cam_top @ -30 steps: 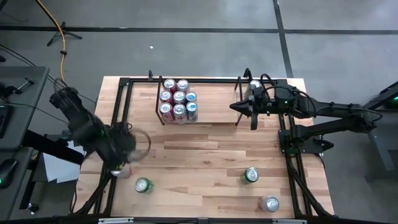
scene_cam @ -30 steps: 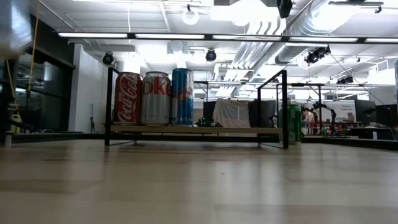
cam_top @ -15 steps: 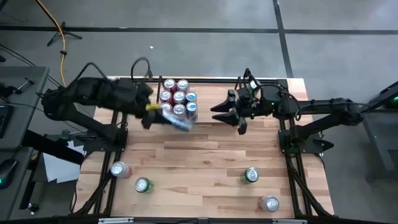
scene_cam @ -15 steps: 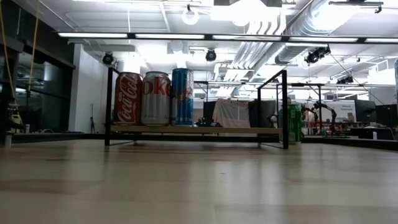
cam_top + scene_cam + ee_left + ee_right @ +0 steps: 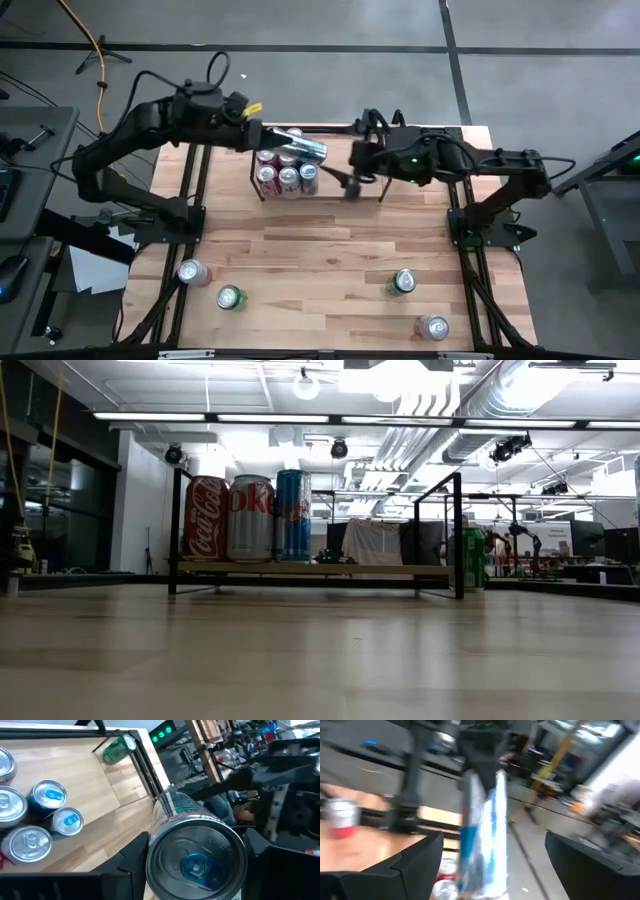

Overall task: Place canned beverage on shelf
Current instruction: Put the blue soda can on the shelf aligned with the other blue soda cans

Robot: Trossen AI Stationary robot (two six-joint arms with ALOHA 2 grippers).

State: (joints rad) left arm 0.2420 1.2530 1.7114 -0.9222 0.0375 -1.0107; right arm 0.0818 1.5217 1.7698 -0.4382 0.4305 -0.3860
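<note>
Since a second ago, your left pincer [image 5: 268, 135] has swung up from the surface's [image 5: 330, 250] near left corner and now carries a silver-and-blue can [image 5: 300, 146] clamped between its fingers, lying sideways above the shelf [image 5: 340, 180], over the standing cans [image 5: 285, 168]. Your right pincer [image 5: 352, 185] has come across the shelf and stands with jaws apart, just beside the can's far end. That can's long axis points from your left pincer toward your right one.
</note>
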